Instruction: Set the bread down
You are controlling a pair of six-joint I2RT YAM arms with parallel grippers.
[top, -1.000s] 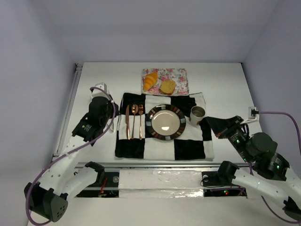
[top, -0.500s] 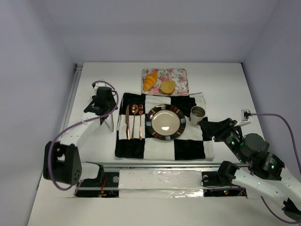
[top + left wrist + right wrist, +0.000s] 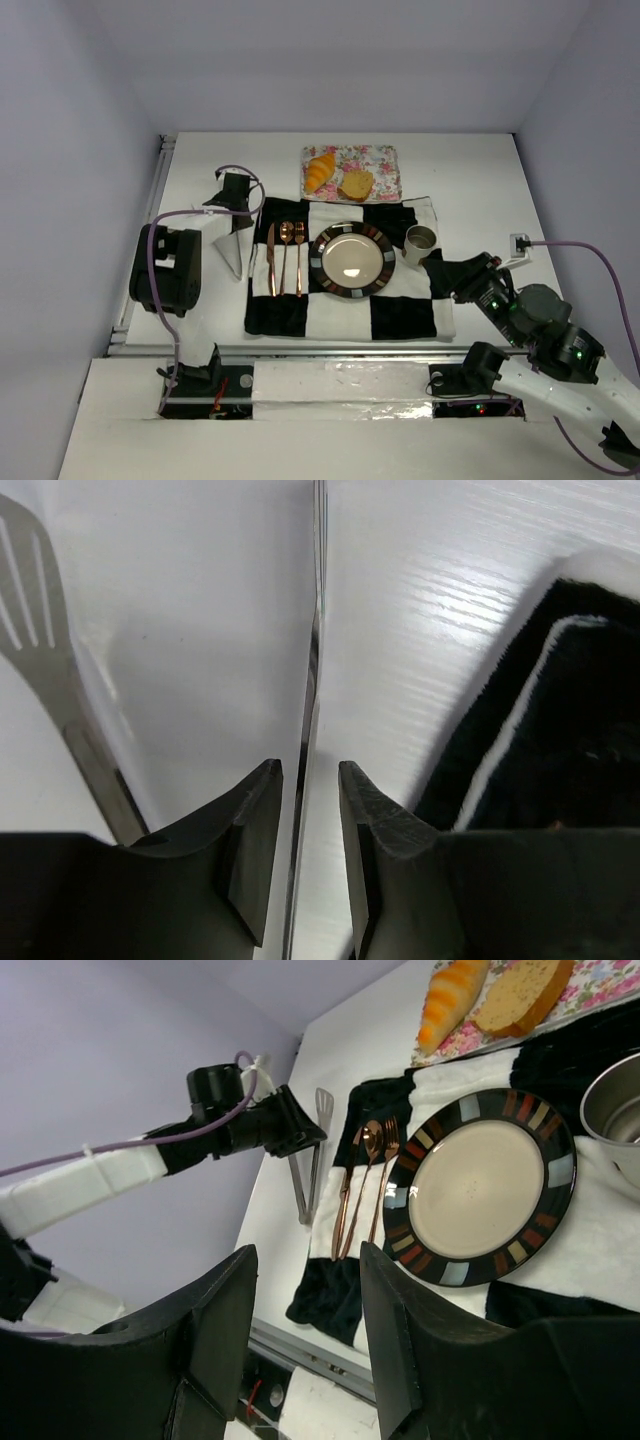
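The bread lies on a floral napkin (image 3: 383,160) at the far middle of the table: a golden croissant (image 3: 320,171) (image 3: 452,995) and a tan bun slice (image 3: 356,184) (image 3: 520,990). My left gripper (image 3: 240,208) (image 3: 310,770) hovers far off to their left, over metal tongs (image 3: 232,250). Its jaws stand narrowly apart, and one thin tong arm (image 3: 312,670) runs between them with a gap on both sides. My right gripper (image 3: 443,270) (image 3: 305,1260) is open and empty, high over the mat's right edge, near a cup (image 3: 420,240).
A striped-rim plate (image 3: 322,262) (image 3: 470,1110) sits on a black-and-white checkered mat (image 3: 400,315). Copper cutlery (image 3: 285,258) lies left of the plate. The tongs' slotted blade (image 3: 30,600) shows on the bare white table, left of the mat.
My left arm has swung its gripper toward the far end of the tongs, and its elbow now stands upright. My right gripper opened and shifted slightly left early on.
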